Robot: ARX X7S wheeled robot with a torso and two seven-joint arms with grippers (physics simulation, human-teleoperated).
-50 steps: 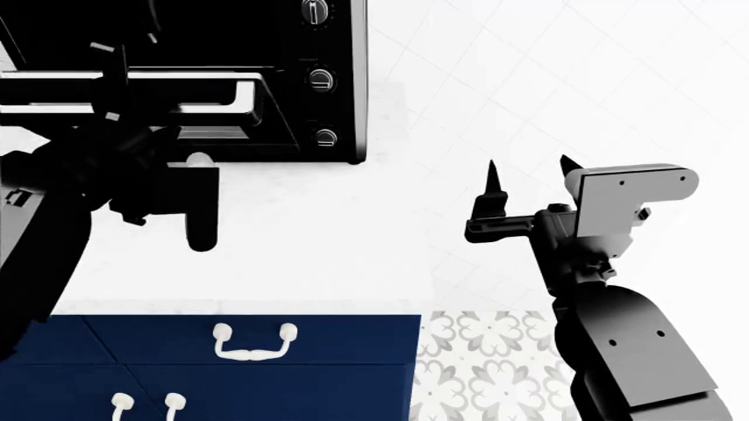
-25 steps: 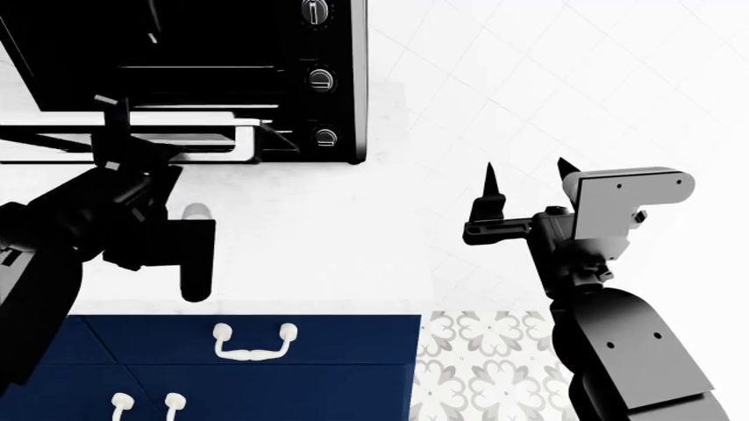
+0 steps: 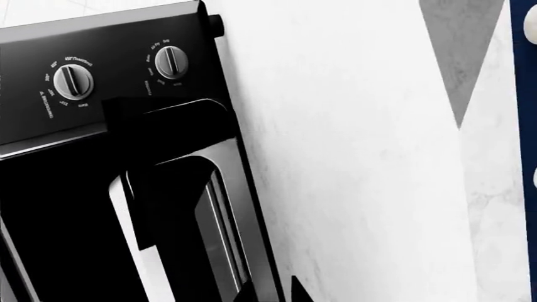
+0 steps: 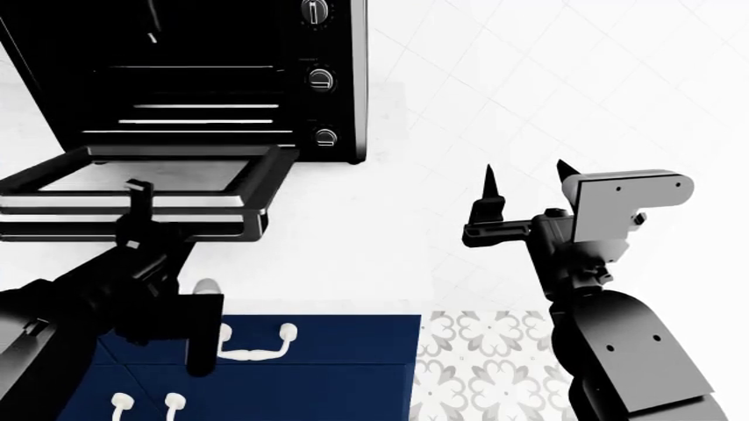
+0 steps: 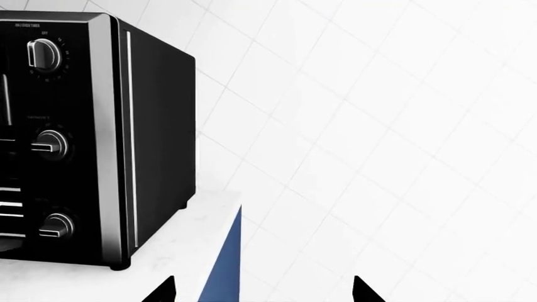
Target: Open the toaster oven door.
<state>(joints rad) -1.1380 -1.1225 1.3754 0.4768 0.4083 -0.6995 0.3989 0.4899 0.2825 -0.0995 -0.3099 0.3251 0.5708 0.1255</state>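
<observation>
Left gripper [image 4: 139, 203]: raised at the door [image 4: 146, 195], which is swung down flat before the toaster oven [image 4: 234, 70]; jaws' state cannot be told. Right gripper [image 4: 529, 180]: held upright to the right of the bench [image 4: 387, 237], jaws apart, empty.

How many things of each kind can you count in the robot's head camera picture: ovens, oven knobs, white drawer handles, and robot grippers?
Toaster oven, door hanging open: 1
Knobs on the oven: 3
White drawer handles, the upper one partly hidden: 2
Grippers, left gripper and right gripper: 2
Total: 8
</observation>
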